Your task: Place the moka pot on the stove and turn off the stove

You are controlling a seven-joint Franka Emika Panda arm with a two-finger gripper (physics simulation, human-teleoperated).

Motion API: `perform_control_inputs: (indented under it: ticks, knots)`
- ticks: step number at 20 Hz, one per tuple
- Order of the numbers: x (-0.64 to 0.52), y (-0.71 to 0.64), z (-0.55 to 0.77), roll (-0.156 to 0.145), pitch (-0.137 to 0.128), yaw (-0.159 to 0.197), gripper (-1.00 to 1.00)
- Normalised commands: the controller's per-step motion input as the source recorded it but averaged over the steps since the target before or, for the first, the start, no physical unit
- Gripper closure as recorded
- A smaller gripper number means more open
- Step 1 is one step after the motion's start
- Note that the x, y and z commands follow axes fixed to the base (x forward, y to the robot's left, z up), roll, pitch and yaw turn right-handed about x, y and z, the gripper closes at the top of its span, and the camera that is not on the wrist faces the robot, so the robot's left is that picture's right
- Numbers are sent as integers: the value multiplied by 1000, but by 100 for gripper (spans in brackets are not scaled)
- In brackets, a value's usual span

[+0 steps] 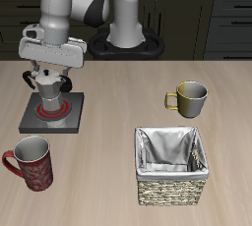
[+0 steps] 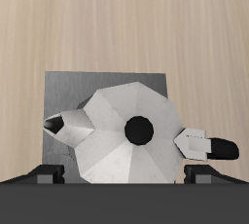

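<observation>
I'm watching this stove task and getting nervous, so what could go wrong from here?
1. The stove coil glows red under the moka pot, so the burner looks on while the pot heats.
2. The gripper sits right above the pot; lifting off carelessly might tip it.
3. Reaching for the knob could nudge the moka pot.

Silver moka pot point(image 1: 49, 85) with black knob; dark grey stove point(image 1: 51, 114), red coil; red patterned mug point(image 1: 30, 163); olive mug point(image 1: 187, 97); woven tan basket point(image 1: 173, 185); pale wood-grain surface point(image 1: 108, 151).
</observation>
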Motion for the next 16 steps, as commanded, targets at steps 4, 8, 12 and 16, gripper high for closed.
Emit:
perform_control_inputs:
  ticks: [4, 8, 12, 16]
  knots:
    - [-206, -8, 195, 11, -18, 36, -100]
    - [-251, -63, 247, -43, -9, 15, -100]
    - [-179, 9, 171, 4, -21, 27, -100]
    - [-161, 20, 143, 2, -10, -4, -100]
